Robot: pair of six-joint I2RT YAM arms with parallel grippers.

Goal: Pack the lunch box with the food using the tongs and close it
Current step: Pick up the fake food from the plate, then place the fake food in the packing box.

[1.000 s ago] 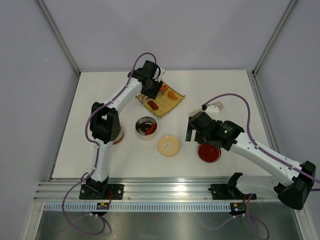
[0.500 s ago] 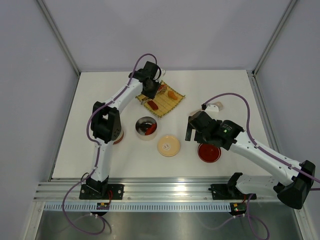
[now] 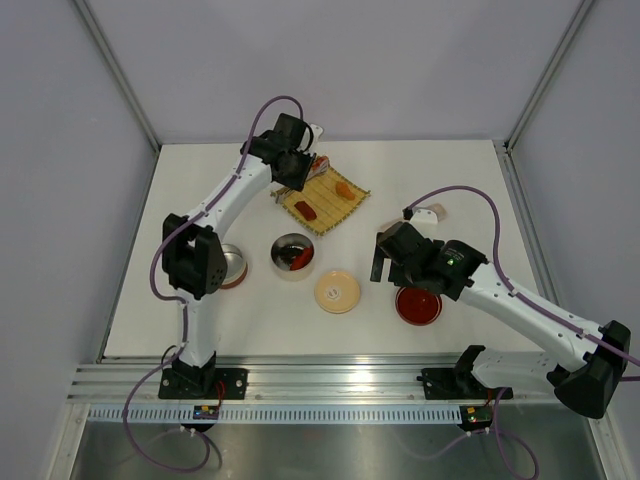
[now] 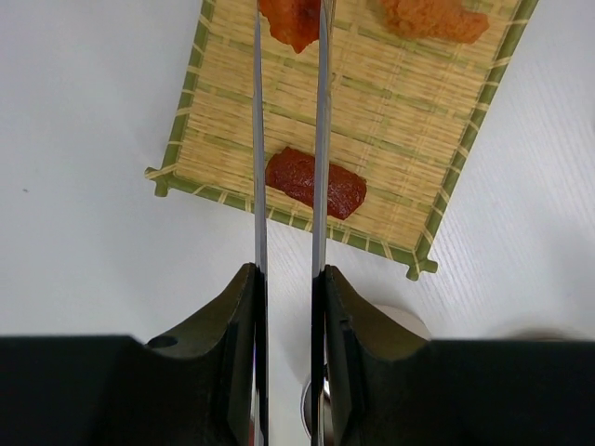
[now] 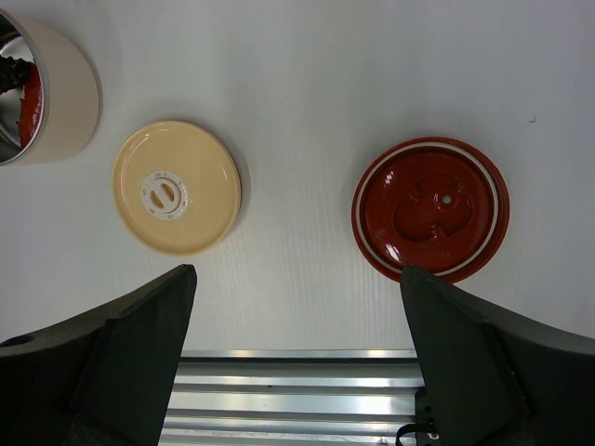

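My left gripper is shut on the tongs, whose two thin silver arms run up out of the left wrist view. They hold an orange-red food piece above the woven mat; the tips are cut off. A red piece and an orange piece lie on the mat. The steel lunch box holds red and dark food. Its cream lid lies beside it. My right gripper hangs open over bare table.
A red round lid lies right of the cream lid. A second steel tin with a red-brown outside stands by the left arm's elbow. A small white object sits on the table's right side. The metal rail runs along the near edge.
The left gripper has closed further on the tongs and risen. The left elbow swung left, uncovering the red-brown tin. The right arm has not moved.
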